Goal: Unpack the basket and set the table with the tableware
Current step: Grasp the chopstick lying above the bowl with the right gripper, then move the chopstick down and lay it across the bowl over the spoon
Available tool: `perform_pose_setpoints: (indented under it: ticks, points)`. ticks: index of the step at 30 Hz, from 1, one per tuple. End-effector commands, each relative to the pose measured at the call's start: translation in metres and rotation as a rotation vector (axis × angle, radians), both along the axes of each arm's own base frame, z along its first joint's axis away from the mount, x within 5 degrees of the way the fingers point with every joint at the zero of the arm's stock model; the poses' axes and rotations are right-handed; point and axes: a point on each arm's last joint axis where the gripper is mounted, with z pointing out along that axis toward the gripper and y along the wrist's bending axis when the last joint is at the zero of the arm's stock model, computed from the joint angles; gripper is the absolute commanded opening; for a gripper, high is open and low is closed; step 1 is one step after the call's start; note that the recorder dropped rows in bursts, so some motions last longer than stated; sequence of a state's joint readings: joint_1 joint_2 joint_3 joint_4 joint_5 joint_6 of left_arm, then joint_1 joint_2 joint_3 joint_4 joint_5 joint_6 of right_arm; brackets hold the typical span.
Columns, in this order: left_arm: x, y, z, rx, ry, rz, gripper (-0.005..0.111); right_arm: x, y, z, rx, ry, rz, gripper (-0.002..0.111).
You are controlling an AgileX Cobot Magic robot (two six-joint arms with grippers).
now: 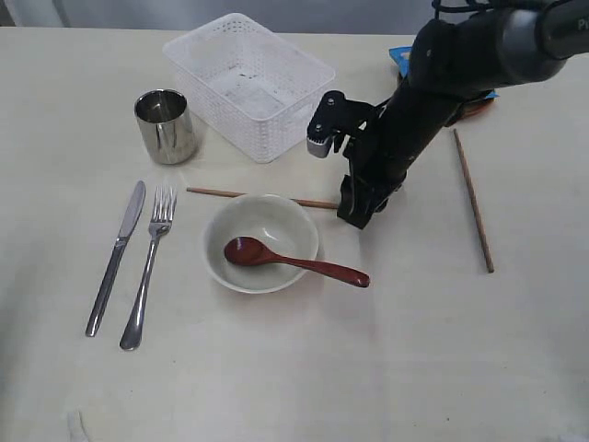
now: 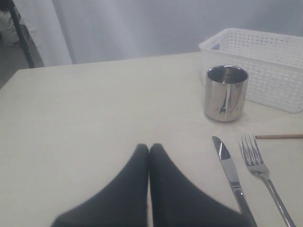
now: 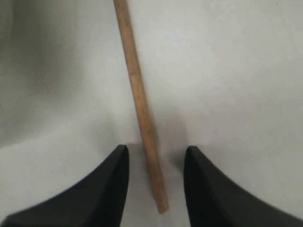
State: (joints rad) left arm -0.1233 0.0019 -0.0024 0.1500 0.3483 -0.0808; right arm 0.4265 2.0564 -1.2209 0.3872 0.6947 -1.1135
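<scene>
Cream matte table (image 1: 442,359), pale grey curtain (image 2: 142,28)

White lattice basket (image 1: 296,115), reddish-brown spoon (image 1: 299,264), off-white bowl (image 1: 269,212)

Soft, even, bright light covers the table (image 1: 414,368). Shadows are faint, with a pale one beneath the bowl (image 1: 262,216) at the exterior view's centre. The cup (image 1: 166,129) carries glare streaks. Close up, the chopstick (image 3: 139,104), right gripper (image 3: 156,147) and left gripper (image 2: 149,145) are blurred.
</scene>
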Motion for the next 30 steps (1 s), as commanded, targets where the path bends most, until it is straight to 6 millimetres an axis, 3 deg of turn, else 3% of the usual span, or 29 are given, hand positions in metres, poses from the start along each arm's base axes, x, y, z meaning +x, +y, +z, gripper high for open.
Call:
perform_pose_setpoints:
  ticks: [1, 5, 12, 23, 30]
  points:
    - [0.000, 0.000, -0.001, 0.000, 0.000, -0.004, 0.000, 0.000, -0.001, -0.016, -0.015, 0.033, 0.003, 0.023]
    - [0.000, 0.000, -0.001, 0.000, 0.000, -0.004, 0.000, -0.001, -0.001, -0.019, -0.019, 0.046, 0.004, 0.000]
    - [0.000, 0.000, -0.001, 0.000, 0.000, -0.004, 0.000, -0.001, -0.005, -0.004, -0.043, 0.006, 0.046, -0.001]
    - [0.000, 0.000, -0.001, 0.000, 0.000, -0.004, 0.000, -0.007, -0.008, 0.065, 0.015, -0.150, 0.090, -0.001]
    - [0.000, 0.000, -0.001, 0.000, 0.000, -0.004, 0.000, -0.026, -0.004, 0.102, 0.130, -0.134, 0.188, -0.001]
